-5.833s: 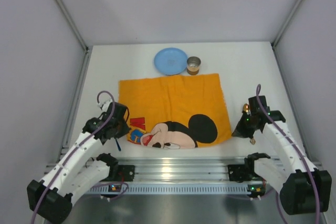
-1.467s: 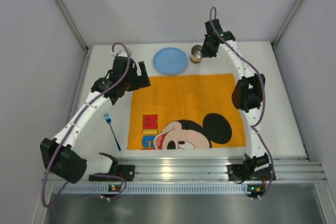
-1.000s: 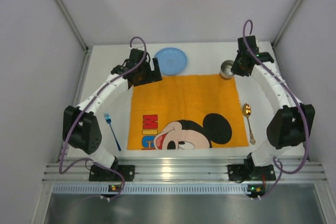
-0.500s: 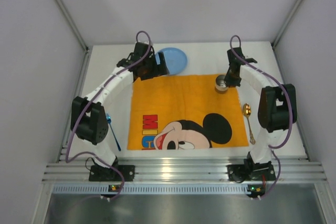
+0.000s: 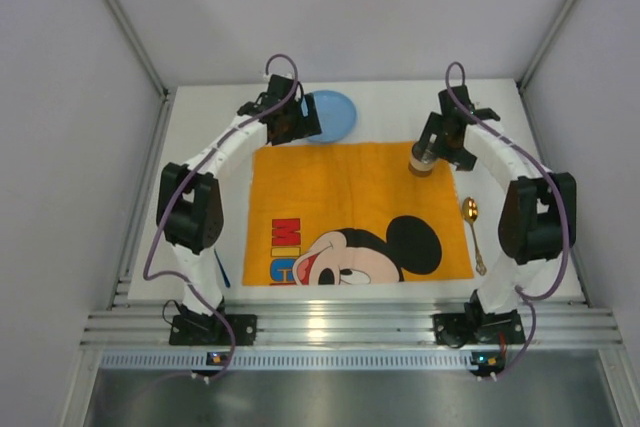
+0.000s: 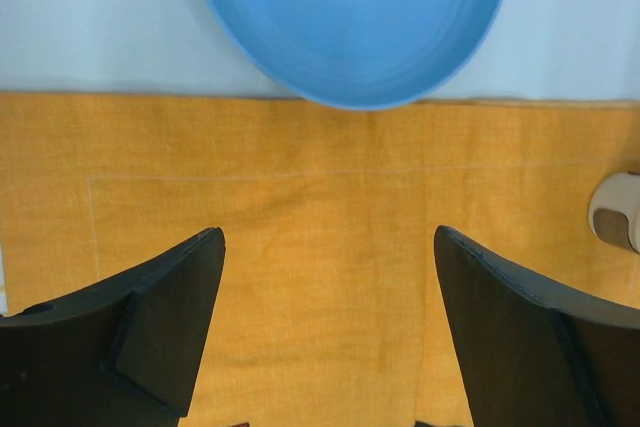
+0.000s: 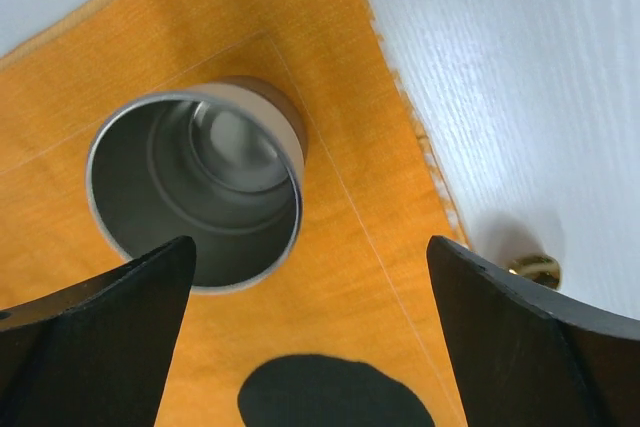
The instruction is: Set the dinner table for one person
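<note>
Right gripper (image 7: 310, 247) hangs with jaws spread wide, gripping nothing, over the steel cup (image 7: 195, 197), which stands upright on the far right corner of the orange Mickey Mouse cloth (image 7: 370, 277). My left gripper (image 6: 328, 235) is likewise spread and empty above the cloth's far edge, facing the blue plate (image 6: 350, 17). The white dinner table (image 5: 390, 107) lies under everything, and a gold spoon (image 5: 468, 209) rests on it just right of the cloth.

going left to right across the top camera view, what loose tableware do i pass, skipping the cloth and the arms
blue fork → blue plate → metal cup → gold spoon
</note>
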`<state>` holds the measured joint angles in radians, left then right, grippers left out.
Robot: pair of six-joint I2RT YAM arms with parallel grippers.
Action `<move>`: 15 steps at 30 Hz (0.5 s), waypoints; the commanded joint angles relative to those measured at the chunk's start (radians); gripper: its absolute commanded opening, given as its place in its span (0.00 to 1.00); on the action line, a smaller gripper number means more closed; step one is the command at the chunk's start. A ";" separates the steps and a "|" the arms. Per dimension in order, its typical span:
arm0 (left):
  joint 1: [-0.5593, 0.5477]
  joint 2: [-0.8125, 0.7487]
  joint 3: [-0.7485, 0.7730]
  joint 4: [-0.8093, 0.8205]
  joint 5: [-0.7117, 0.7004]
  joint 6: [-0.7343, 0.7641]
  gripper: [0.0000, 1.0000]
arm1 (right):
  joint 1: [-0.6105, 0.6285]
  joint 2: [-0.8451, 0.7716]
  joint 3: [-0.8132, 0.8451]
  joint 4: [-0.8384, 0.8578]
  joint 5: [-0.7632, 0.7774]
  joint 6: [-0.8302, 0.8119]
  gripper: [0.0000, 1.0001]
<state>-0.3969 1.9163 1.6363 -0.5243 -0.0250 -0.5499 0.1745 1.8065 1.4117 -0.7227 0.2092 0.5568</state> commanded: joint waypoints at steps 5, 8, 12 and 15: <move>0.058 0.127 0.121 0.033 -0.050 0.022 0.88 | -0.023 -0.457 0.041 -0.104 0.111 -0.106 1.00; 0.069 0.173 0.171 0.030 -0.052 0.028 0.86 | -0.067 -0.571 0.001 -0.168 0.137 -0.130 1.00; 0.096 0.250 0.210 0.062 -0.026 0.012 0.86 | -0.124 -0.690 -0.109 -0.221 0.134 -0.141 1.00; 0.125 0.297 0.241 0.090 0.019 -0.001 0.85 | -0.165 -0.753 -0.166 -0.236 0.144 -0.156 1.00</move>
<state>-0.2981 2.1872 1.8198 -0.5079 -0.0414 -0.5449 0.0410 1.0626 1.3064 -0.8665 0.3248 0.4381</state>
